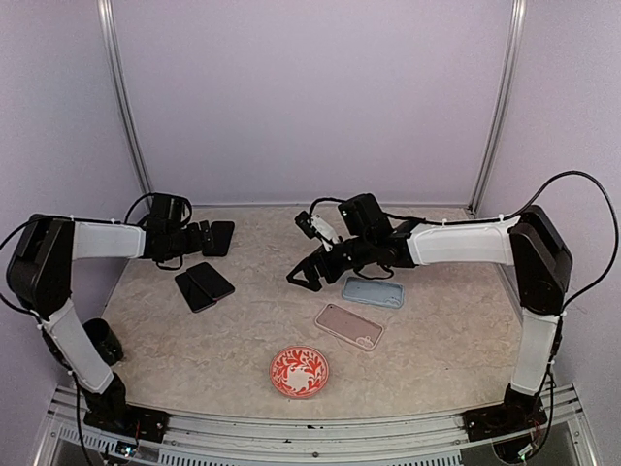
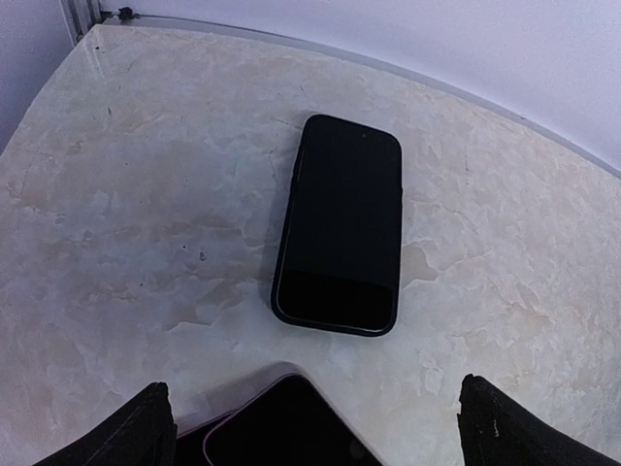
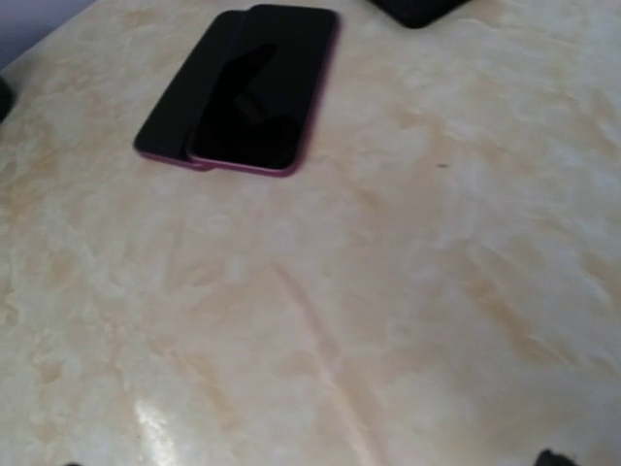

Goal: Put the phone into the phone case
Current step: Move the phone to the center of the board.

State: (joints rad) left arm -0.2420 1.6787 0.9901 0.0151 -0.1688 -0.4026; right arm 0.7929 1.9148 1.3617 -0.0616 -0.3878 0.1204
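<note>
A black phone (image 2: 340, 223) lies flat on the marble table ahead of my left gripper (image 2: 320, 432), which is open and empty. The end of a dark, pink-edged phone (image 2: 281, 427) lies on the table below its fingers (image 2: 136, 432). In the top view this gripper (image 1: 204, 239) is at the back left, beside the black phone (image 1: 222, 236). Two dark pink-edged slabs (image 1: 204, 284) overlap in front of it; the right wrist view shows them too (image 3: 243, 92). A light blue case (image 1: 373, 291) and a pink case (image 1: 348, 325) lie at centre right. My right gripper (image 1: 303, 250) hovers wide open and empty, left of the blue case.
A red patterned plate (image 1: 299, 371) sits near the front centre. A black cylinder (image 1: 102, 340) stands at the left edge by the left arm. White walls with metal posts (image 1: 126, 97) enclose the back and sides.
</note>
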